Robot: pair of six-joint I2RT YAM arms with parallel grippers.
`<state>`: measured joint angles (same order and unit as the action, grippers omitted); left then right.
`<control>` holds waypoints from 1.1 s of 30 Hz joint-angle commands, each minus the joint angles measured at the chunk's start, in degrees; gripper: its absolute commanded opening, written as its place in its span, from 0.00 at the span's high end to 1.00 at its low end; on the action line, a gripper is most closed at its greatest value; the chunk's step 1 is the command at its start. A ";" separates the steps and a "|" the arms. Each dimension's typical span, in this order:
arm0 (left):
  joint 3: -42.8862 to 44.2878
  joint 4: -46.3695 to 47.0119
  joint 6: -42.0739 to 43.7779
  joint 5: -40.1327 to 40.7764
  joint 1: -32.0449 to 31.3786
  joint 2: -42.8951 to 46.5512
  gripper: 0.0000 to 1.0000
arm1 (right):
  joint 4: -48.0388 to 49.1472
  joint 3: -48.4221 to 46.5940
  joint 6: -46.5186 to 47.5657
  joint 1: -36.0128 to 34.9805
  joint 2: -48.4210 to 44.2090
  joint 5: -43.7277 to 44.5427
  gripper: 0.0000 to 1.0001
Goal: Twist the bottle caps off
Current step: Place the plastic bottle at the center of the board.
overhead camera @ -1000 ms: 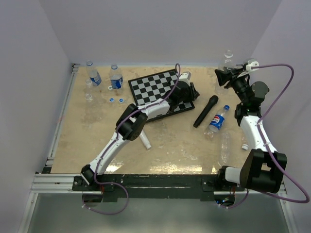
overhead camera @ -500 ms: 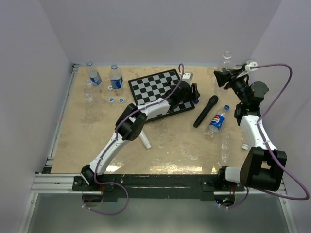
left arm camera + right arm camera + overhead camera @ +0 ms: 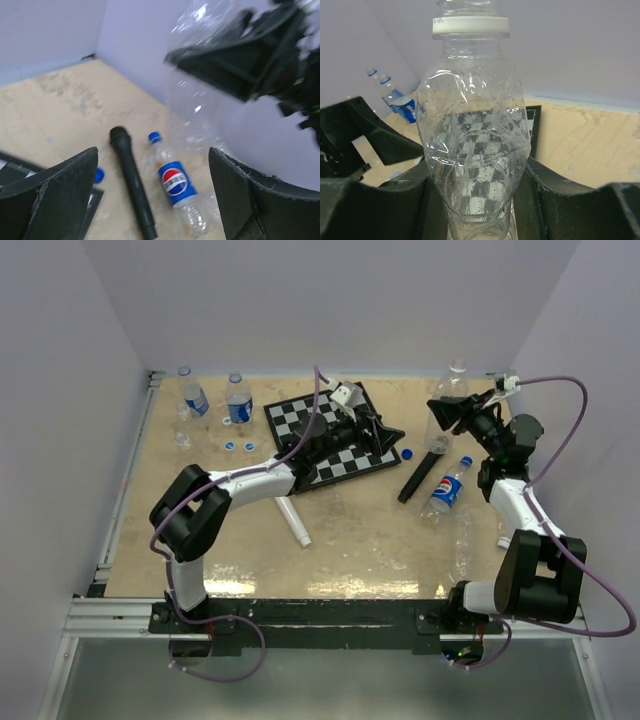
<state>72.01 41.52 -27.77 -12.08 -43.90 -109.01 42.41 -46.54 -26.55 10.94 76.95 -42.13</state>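
My right gripper is shut on a clear crumpled bottle and holds it upright above the back right of the table. In the right wrist view the bottle fills the gap between the jaws, and its mouth is cut off above a white neck ring. My left gripper hovers open and empty over the chessboard's right edge. A loose blue cap lies just beside it. In the left wrist view, the open gripper frames that blue cap and a capped Pepsi bottle.
A black microphone lies between the chessboard and the Pepsi bottle. Two blue-labelled bottles and two blue caps sit at the back left. A white microphone and a clear bottle lie nearer the front.
My left gripper has opened and let go of a blue cap, which now lies by the chessboard. The left arm has swung its elbow leftward. My right gripper shifted the bottle slightly left.
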 commanded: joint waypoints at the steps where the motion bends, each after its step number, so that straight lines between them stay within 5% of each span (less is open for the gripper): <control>1: -1.88 11.92 -3.60 -8.48 -0.40 1.53 0.04 | 8.91 2.16 -10.01 0.22 -0.13 -2.08 0.91; 19: 19.13 -1.70 -3.70 -8.75 -6.46 -13.50 0.03 | 11.55 4.18 -12.48 -1.18 1.19 -2.96 0.88; 25: 23.44 -8.81 -0.10 -2.00 -6.64 -15.70 0.14 | 12.17 4.09 -12.92 -1.45 1.36 -3.92 0.88; 27: 23.97 -10.57 1.92 -0.41 -6.55 -15.79 0.26 | 12.25 4.01 -12.92 -1.53 1.54 -4.28 0.87; 29: 23.97 -12.15 4.21 0.12 -6.55 -15.44 0.59 | 12.17 3.83 -12.66 -1.45 1.63 -4.80 0.86; 31: 22.49 -13.04 8.06 0.64 -6.46 -14.05 0.80 | 11.03 2.96 -10.91 -1.53 1.89 -6.38 0.80; 33: 19.85 -12.69 11.84 0.83 -6.20 -12.02 0.88 | 8.05 1.12 -6.35 -1.45 2.15 -8.75 0.66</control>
<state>93.95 30.89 -25.54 -14.90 -51.16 -124.38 51.40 -42.59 -37.28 9.65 79.42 -46.09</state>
